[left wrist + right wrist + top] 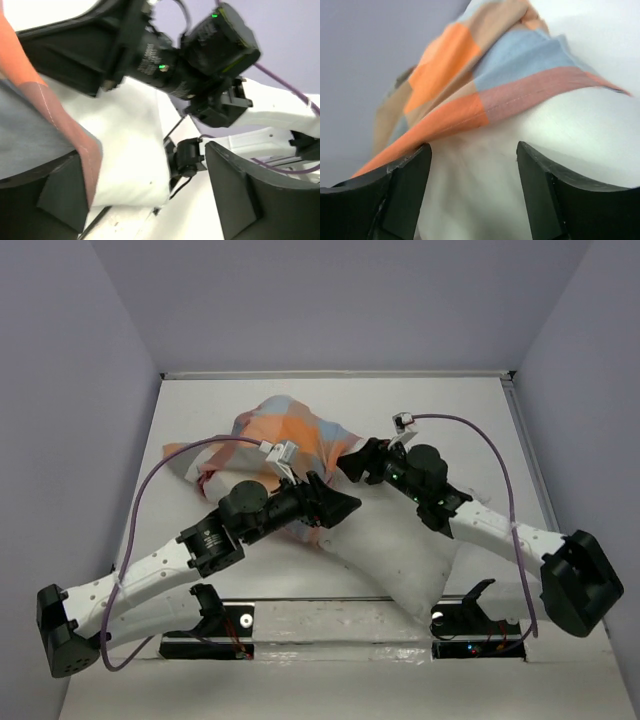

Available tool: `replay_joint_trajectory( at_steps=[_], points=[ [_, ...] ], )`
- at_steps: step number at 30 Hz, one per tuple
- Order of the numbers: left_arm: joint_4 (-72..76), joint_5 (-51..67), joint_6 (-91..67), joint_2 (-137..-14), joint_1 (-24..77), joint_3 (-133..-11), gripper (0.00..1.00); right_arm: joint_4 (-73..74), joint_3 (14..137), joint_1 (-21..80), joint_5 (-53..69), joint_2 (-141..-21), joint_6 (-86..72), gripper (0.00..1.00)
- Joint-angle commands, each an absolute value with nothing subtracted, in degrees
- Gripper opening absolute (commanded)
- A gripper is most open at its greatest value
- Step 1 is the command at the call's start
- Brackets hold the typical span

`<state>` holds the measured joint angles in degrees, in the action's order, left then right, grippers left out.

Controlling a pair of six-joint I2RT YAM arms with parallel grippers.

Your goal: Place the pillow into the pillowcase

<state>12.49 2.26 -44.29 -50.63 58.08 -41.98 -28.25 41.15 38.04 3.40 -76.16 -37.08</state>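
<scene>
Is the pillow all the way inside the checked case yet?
No, only partly. The pillowcase covers its far end; most of the pillow sticks out.

Both arms are built alike, with smooth white link shells between black cylindrical joint housings. The left arm (150,575) has rows of small dark screw holes along its white shell and ends in a blocky black base (60,625). A thin purple cable (150,475) loops from each arm to a small white wrist camera (278,451). The right arm (490,525) carries tiny green lights (161,66) (another glows on its motor cap). The fingers (405,195) are matte black, thick and wedge-shaped.
</scene>
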Motion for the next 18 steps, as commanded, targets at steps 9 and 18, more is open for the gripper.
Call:
replay_joint_trajectory(
  at_steps=[9, 18],
  points=[
    [-15.45, -18.67, -25.06, -56.94, 58.01, -71.08, 0.99, 4.56, 44.65, 35.68, -4.72, -56.08, -22.5, 0.67],
    [-23.9, -22.58, -10.12, -77.5, 56.53, -88.74, 0.99, 8.09, 45.88, 34.63, -12.65, -53.44, -20.3, 0.0]
  ],
)
